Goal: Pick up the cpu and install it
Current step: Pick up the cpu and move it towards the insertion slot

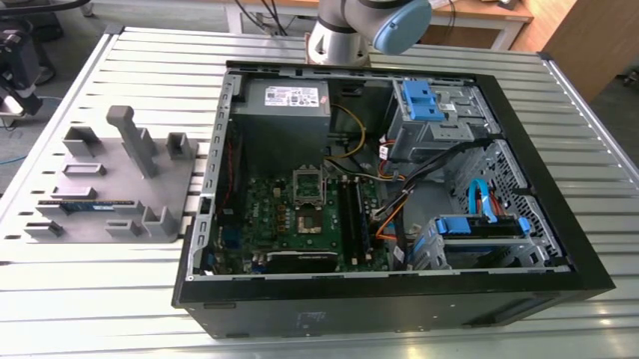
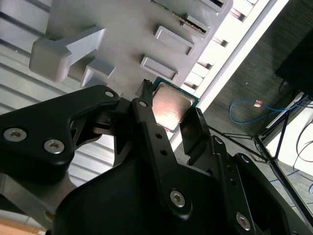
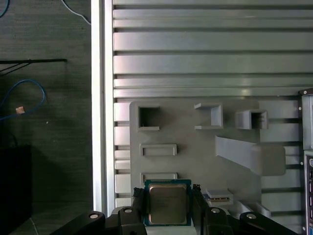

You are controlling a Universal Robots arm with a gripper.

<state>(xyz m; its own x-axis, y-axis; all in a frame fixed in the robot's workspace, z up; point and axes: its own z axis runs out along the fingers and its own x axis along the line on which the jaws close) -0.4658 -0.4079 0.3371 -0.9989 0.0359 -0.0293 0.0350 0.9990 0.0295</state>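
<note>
The cpu (image 3: 167, 204) is a small square chip with a shiny metal top and a green rim. It sits clamped between the two black fingers of my gripper (image 3: 167, 196), which is shut on its opposite edges. In the second wrist view the cpu (image 2: 172, 106) shows between the fingers (image 2: 149, 120), held well above the grey fixture plate (image 2: 146, 29). In the exterior view the open computer case (image 1: 390, 295) lies on the table, and the motherboard's socket (image 1: 307, 218) sits below a raised silver frame (image 1: 307, 182). The arm (image 1: 370, 22) reaches in from the far edge.
The grey fixture plate (image 1: 110, 187) lies at the exterior view's left, with upright posts and a memory stick (image 1: 85, 203) on it. Cables, blue drive brackets (image 1: 424, 101) and a power supply (image 1: 284, 105) crowd the case. The slatted table's edge (image 3: 102, 122) borders dark floor.
</note>
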